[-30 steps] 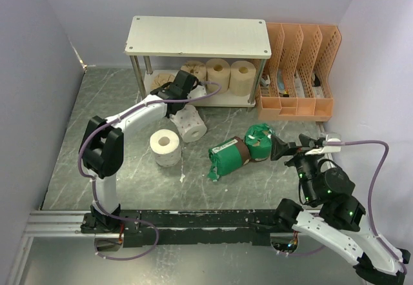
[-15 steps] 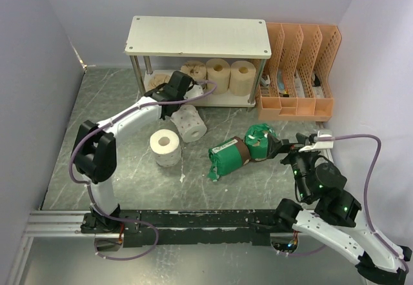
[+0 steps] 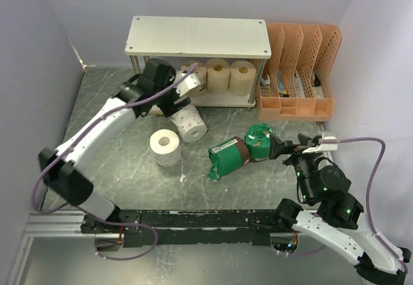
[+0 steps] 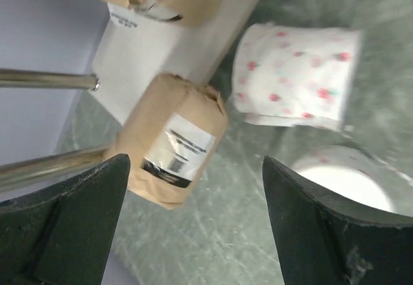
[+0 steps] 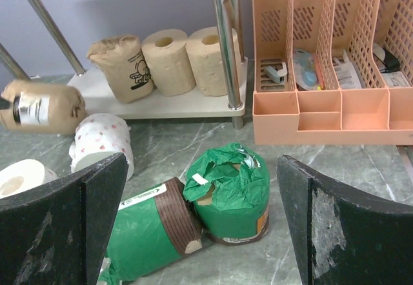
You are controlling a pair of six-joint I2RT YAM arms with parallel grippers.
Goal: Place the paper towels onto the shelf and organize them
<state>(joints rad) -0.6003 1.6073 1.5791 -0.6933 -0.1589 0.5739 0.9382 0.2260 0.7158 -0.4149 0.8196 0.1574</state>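
Nearest, high over the counter (image 3: 116, 162) at the right: right pincer (image 3: 281, 149), jaws spread wide, holding nothing, pointed at two rolls in green plastic. Just ahead of it, standing green roll (image 5: 229, 198), wrap crumpled at the top; touching it on the left, lying green roll (image 5: 145, 230), a brown band at its end. Further left, mid-counter: plain white roll (image 3: 166, 146) on end, and just behind it a dotted white roll (image 3: 190, 122), tipped over. Above and behind those, left pincer (image 4: 197, 166), likewise open and empty, looking down on a labelled brown roll (image 4: 171, 140) lying at the left front corner of the lower board; on board or counter, cannot tell. Behind, the shelf (image 3: 197, 37), its lower board carrying three rolls in a row: brown bagged roll (image 5: 122, 69) with a printed figure at the left, then left tan roll (image 5: 168, 59) and right tan roll (image 5: 213, 59), both with cores facing up. Farthest right, just beside the shelf: orange file rack (image 3: 297, 108), small items in its slots.
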